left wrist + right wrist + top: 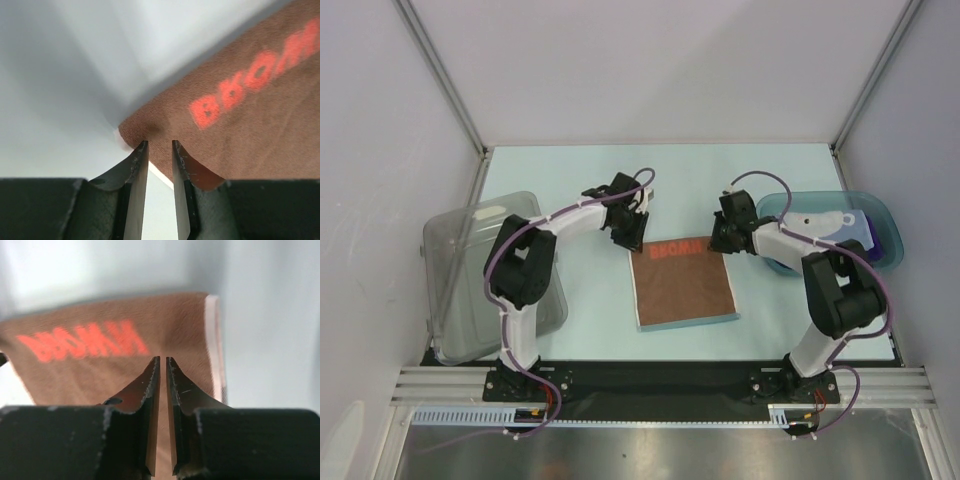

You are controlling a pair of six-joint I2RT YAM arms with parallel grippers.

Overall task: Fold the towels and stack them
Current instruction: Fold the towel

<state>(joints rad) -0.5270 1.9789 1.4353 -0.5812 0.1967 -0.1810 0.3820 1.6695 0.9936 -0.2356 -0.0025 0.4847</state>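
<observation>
An orange-brown towel [684, 283] with red lettering lies flat on the table between the arms. My left gripper [626, 232] is at its far left corner. In the left wrist view the jaws stand a little apart, and the towel's corner [160, 150] lies beyond the fingertips [142, 150] of the gripper [160, 145], to their left. My right gripper [724, 238] is at the far right corner. In the right wrist view the gripper [162, 360] has its jaws almost together over the towel [100, 375], with cloth filling the thin gap. More towels [865, 232], purple and light blue, lie in the teal tray.
A teal translucent tray [880, 212] stands at the right, behind the right arm. A clear plastic bin [460, 290] lies at the left, beside the left arm. White walls and metal frame posts close in the table on three sides.
</observation>
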